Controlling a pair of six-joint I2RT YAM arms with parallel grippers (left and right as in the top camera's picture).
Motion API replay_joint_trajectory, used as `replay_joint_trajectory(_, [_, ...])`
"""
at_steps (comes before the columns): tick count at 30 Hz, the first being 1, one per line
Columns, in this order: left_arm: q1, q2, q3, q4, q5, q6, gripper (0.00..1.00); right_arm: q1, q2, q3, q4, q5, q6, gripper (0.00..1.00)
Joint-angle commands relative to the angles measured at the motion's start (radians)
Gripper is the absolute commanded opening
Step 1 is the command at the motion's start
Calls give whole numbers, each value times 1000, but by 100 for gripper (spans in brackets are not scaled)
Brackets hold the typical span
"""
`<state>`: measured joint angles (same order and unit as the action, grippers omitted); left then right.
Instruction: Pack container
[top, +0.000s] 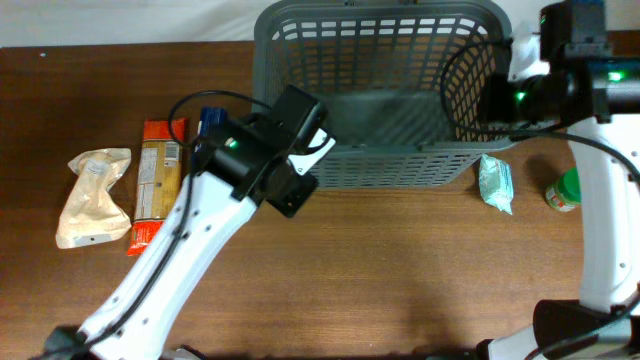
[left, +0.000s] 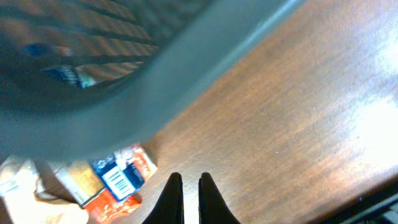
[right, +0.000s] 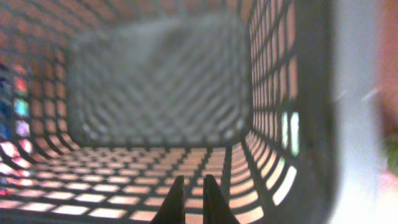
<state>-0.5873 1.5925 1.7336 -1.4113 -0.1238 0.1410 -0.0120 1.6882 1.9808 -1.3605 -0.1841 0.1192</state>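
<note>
**Q:** On the table (top: 400, 270), where is the basket (top: 265, 70)?

**A:** At the far edge, near the middle, open side up. Packets (top: 158, 180) lie to its left.

**Q:** And the arms?

**A:** The left gripper (left: 190, 180) hangs by the basket's near left corner, fingers pressed together, empty. The right gripper (right: 192, 182) is at its right wall, pointing inside, fingers also closed on nothing.

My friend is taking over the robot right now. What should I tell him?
Left gripper: jaws shut, empty, near the basket's front left corner.
Right gripper: jaws shut, empty, at the basket's right wall, pointing in.
Basket: nothing seen inside.
On the table, left: beige bag, orange packet, blue pack; right: teal pack, green-lidded jar.
Done: nothing packed. Left: all five.
</note>
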Motion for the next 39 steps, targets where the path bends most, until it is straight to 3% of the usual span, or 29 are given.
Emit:
replay_joint_trajectory(1, [12, -168, 5, -3, -106, -80, 2, 1, -37, 134, 8, 18, -11, 4])
replay_joint_trajectory(9, [109, -345, 5, -9, -175, -135, 2, -110, -16, 163, 60, 39, -6, 4])
replay_joint_trajectory(16, [188, -392, 4, -49, -177, -142, 2, -208, 72, 163, 64, 34, 32, 4])
replay_joint_trajectory(28, [194, -386, 4, -97, -180, -142, 2, -211, 249, 163, 109, -61, 31, 4])
replay_joint_trajectory(39, [194, -385, 4, -108, -180, -142, 2, -209, 261, 163, 152, -180, 31, 4])
